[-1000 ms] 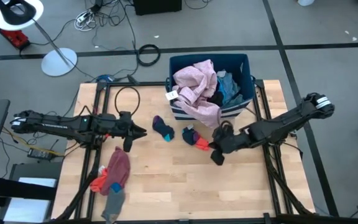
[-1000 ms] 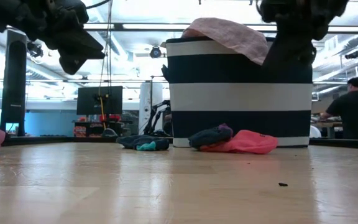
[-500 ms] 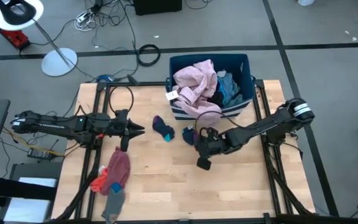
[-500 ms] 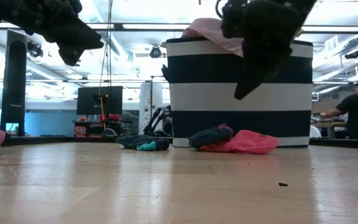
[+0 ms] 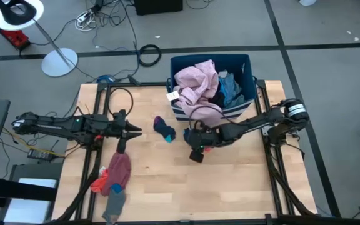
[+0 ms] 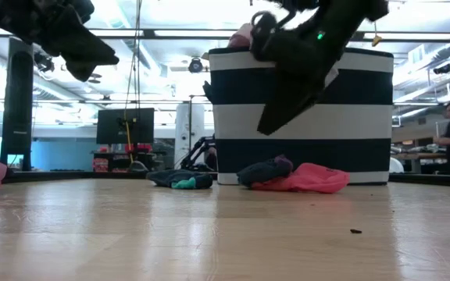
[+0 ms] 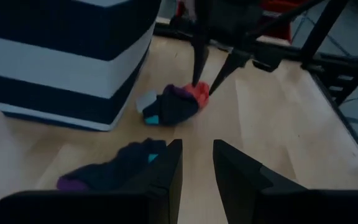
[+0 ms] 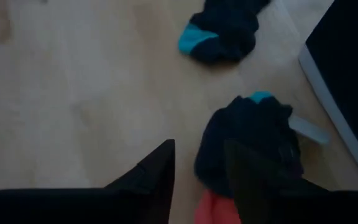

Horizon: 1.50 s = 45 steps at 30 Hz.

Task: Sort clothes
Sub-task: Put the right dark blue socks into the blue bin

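A dark sock bundled with a pink-orange one (image 5: 194, 134) lies on the wooden table in front of the striped bin (image 6: 366, 117). My right gripper (image 5: 195, 150) hangs open just above this bundle (image 8: 253, 137), its fingers slanting down on either side without touching it. A second dark sock with a teal toe (image 5: 164, 129) lies flat a little to the left. My left gripper (image 5: 132, 130) waits open and empty above the table's left half, pointing at the socks (image 7: 114, 168). A pink garment (image 5: 195, 84) drapes over the bin's rim.
A red-pink garment (image 5: 117, 172) and a grey sock (image 5: 113, 201) lie piled at the table's near left. The bin holds more clothes at the far edge. Black frame rails (image 5: 99, 119) run along both table sides. Bare wood spans the near middle.
My right gripper has shifted a little toward the table's left edge and lowered, from beside to just above the dark-and-pink sock bundle. The socks and other clothes lie as they did.
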### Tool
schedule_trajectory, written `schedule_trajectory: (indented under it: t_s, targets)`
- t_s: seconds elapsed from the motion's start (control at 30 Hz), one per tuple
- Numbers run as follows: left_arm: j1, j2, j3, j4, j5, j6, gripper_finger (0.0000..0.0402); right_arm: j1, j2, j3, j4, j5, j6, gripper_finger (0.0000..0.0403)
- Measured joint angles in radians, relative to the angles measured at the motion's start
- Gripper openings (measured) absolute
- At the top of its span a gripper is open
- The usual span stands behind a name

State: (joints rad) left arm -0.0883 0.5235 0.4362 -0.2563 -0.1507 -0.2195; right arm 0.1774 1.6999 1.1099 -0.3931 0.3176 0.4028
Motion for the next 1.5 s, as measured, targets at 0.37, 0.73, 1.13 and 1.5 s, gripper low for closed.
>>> schedule_trajectory:
  t_s: [0.37, 0.73, 1.13, 1.5]
  targets:
    - [0.000, -0.046, -0.001, -0.028, -0.008, 0.026, 0.0094, -0.063, 0.119, 0.000, 0.048, 0.000, -0.038, 0.0164]
    - [0.000, -0.078, -0.106, 0.078, -0.004, -0.054, 0.0094, -0.084, 0.173, -0.001, 0.051, -0.025, -0.041, 0.0117]
    - [0.001, -0.077, -0.111, 0.140, 0.013, -0.094, 0.0094, -0.050, 0.022, 0.112, -0.063, 0.011, -0.021, 0.0005]
    - [0.001, -0.077, -0.111, 0.189, 0.013, -0.106, 0.0094, -0.054, -0.111, 0.360, -0.476, 0.319, -0.124, 0.0002]
